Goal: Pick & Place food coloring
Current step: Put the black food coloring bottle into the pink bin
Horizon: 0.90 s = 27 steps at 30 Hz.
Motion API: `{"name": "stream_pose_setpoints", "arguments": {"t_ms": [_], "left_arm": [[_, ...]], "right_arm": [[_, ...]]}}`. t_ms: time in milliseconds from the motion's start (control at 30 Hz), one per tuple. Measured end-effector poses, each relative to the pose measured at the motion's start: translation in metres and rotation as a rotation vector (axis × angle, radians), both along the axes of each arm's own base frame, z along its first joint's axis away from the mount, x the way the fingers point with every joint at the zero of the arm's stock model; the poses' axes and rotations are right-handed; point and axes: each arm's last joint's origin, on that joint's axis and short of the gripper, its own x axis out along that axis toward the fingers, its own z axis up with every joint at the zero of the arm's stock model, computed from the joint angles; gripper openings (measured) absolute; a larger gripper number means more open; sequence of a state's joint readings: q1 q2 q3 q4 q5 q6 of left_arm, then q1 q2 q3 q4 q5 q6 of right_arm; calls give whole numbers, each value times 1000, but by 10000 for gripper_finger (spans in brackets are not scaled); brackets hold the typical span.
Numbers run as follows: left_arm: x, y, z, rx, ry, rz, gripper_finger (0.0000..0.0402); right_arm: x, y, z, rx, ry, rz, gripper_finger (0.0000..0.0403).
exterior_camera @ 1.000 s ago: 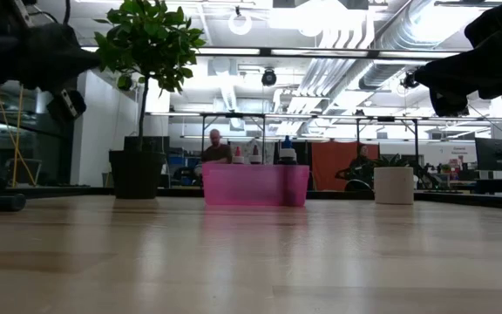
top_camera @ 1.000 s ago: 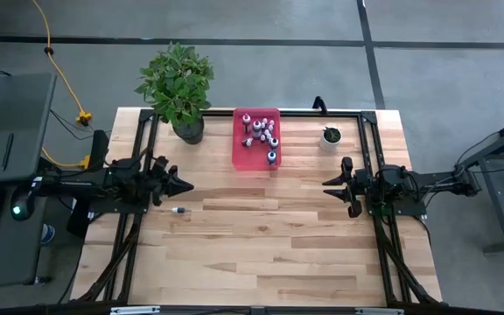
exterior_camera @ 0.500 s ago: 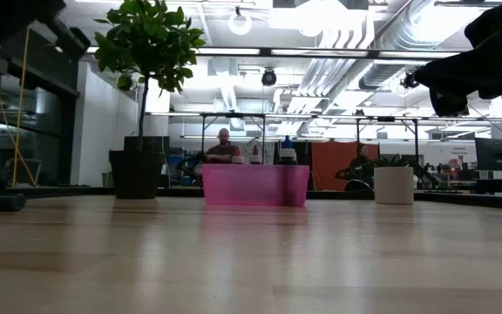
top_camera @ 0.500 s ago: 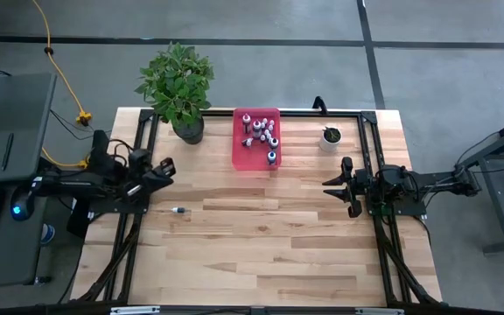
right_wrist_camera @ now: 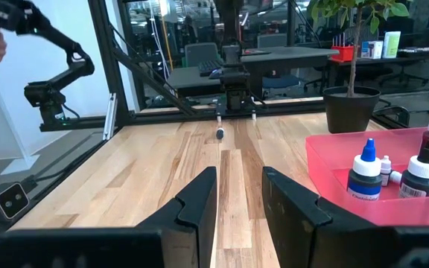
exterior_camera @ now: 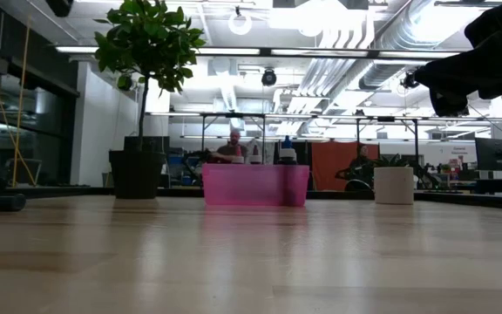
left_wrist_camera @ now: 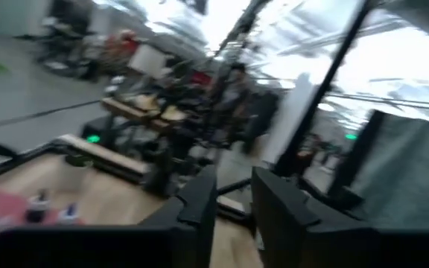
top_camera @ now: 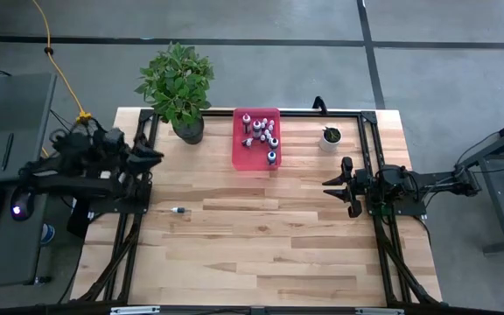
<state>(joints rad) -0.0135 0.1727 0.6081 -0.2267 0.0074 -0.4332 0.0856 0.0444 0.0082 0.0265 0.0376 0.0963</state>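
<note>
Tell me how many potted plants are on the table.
2. The big leafy plant in a dark pot stands at the table's far left, beside the pink bin; the small white pot stands on the bin's other side. None looks hidden.

Bright, even light from ceiling lamps (exterior_camera: 240, 23) – glare blows out the low view's top. The left wrist view is smeared with blur; the worktop (top_camera: 261, 236) shows soft shadows.
</note>
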Motion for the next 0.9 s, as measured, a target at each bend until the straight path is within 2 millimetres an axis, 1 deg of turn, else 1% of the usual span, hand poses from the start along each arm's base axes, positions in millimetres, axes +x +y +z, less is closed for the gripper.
{"name": "stream_pose_setpoints", "arguments": {"t_ms": [167,233,333,433,633,767,900], "left_arm": [[-11,3,36,-23,92,98,128],[-12,4,46,-23,139,117,141],[-10,4,62,-21,188,129,150],[-6,4,76,-22,280,148,152],[15,4,90,27,603,158,152],[29,4,98,83,772,149,152],[39,3,99,113,940,119,152]], "right_arm": [[0,0,0,0,0,0,98],[0,0,0,0,0,0,98],[0,0,0,0,0,-1,98],[0,0,0,0,0,0,98],[0,0,0,0,0,0,98],[0,0,0,0,0,-1,98],[0,0,0,0,0,0,99]]}}
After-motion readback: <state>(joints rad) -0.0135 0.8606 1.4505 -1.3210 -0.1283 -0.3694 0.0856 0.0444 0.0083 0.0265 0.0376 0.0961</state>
